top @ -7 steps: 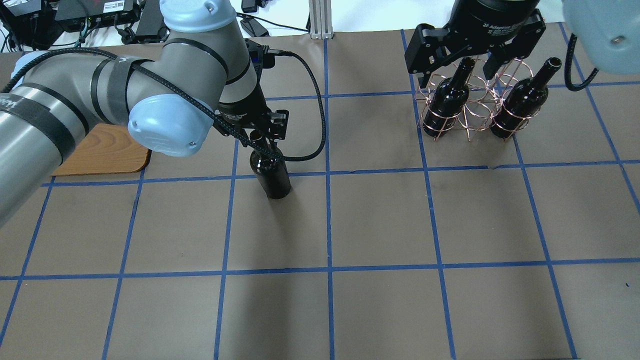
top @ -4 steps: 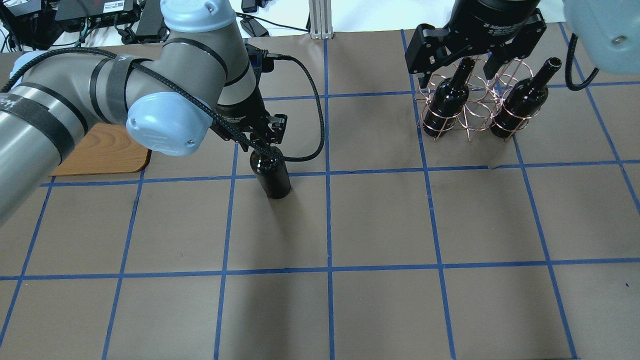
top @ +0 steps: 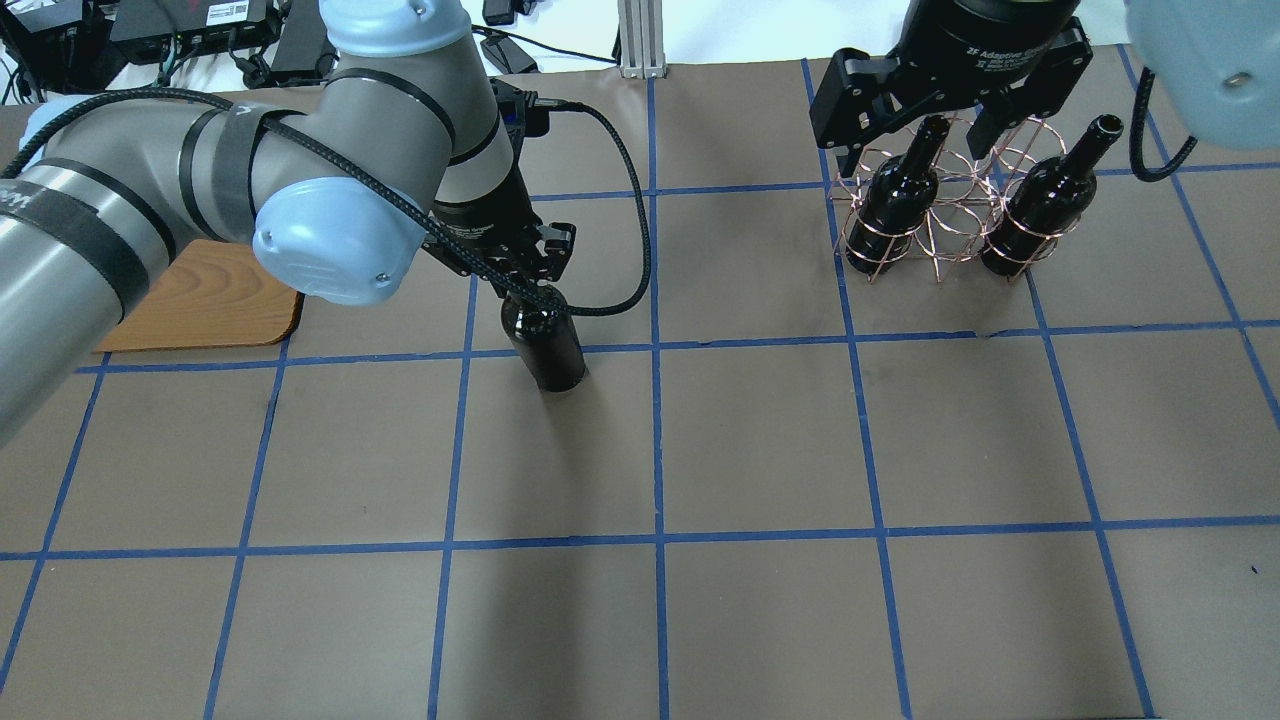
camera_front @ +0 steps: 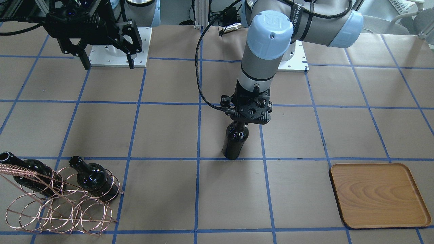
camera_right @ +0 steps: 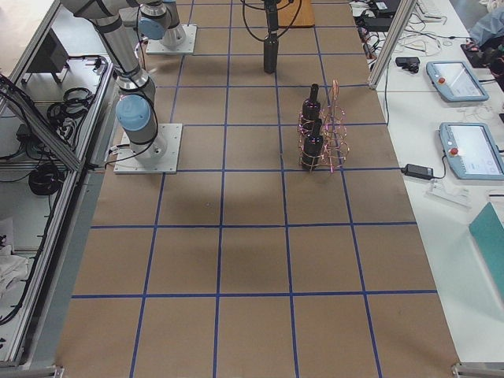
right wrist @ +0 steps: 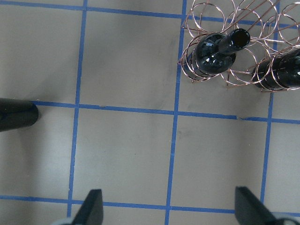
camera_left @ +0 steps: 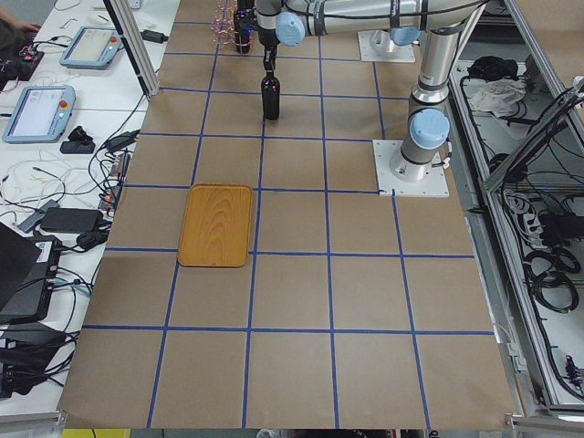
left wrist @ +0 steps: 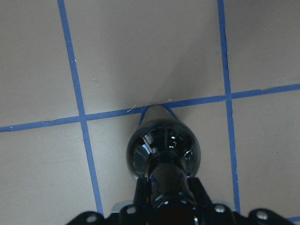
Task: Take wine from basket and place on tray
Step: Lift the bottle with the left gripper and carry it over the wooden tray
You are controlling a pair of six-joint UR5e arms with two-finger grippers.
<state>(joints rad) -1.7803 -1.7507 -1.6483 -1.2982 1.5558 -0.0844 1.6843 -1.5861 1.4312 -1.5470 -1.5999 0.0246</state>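
The left gripper (camera_front: 241, 124) pinches the wine (camera_front: 234, 145) by its neck, so it stays plumb for carrying, I'd guess. The bottle is mid-table, between basket (camera_front: 61, 210) and tray (camera_front: 379, 195). The right gripper (camera_front: 107, 63) hangs spread wide, holding nothing

Robot lab: taped table (camera_left: 292, 301), teach pendants (camera_left: 36, 111)

The brown bench (camera_front: 162, 128), gridded with blue tape (camera_front: 162, 158), carries the tray (camera_front: 378, 195) and, well apart, the basket (camera_front: 62, 211). A wine bottle (camera_front: 234, 145) stands between them on a tape line.
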